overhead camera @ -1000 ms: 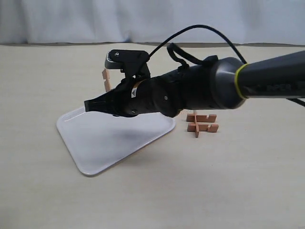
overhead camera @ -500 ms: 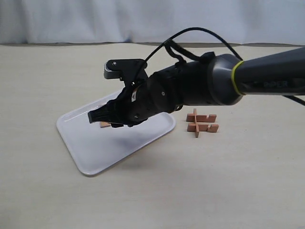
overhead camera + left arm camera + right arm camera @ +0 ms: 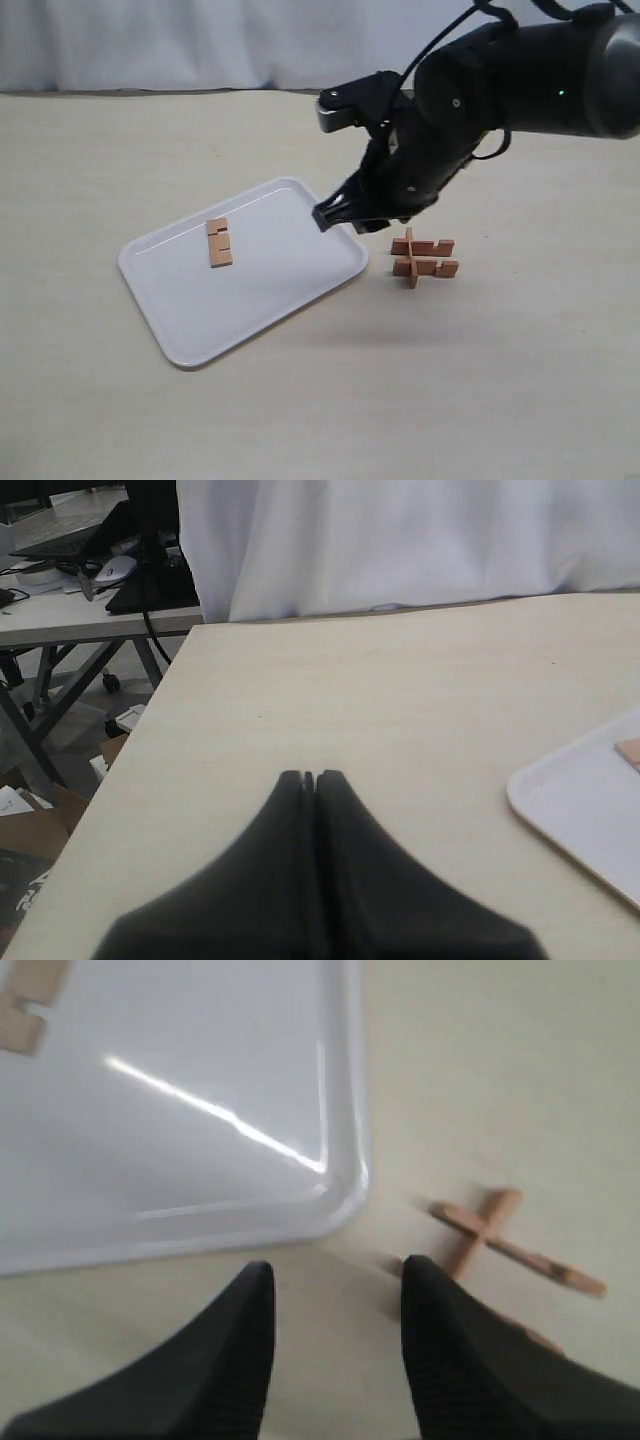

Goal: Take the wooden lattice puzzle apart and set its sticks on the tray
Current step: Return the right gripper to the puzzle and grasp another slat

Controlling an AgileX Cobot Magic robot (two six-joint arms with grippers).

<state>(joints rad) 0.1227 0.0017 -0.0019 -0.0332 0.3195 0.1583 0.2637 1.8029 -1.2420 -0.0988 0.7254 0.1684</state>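
The white tray [image 3: 260, 290] lies on the table left of centre, with one notched wooden stick [image 3: 219, 242] flat on it; that stick [image 3: 25, 1005] also shows at the edge of the right wrist view. The rest of the wooden lattice puzzle [image 3: 423, 257] sits on the table just right of the tray, with crossed sticks [image 3: 500, 1245] still joined. My right gripper [image 3: 338, 218] hangs open and empty over the tray's right corner, and its fingers [image 3: 420, 1290] show clearly apart. My left gripper [image 3: 314, 777] is shut on nothing, over bare table left of the tray [image 3: 590, 820].
The table's left edge [image 3: 150, 730] drops off to a floor with desks and boxes. A white curtain [image 3: 200, 40] hangs behind the table.
My right gripper released the stick onto the tray, then swung right, from over the tray's middle to its right corner near the puzzle.
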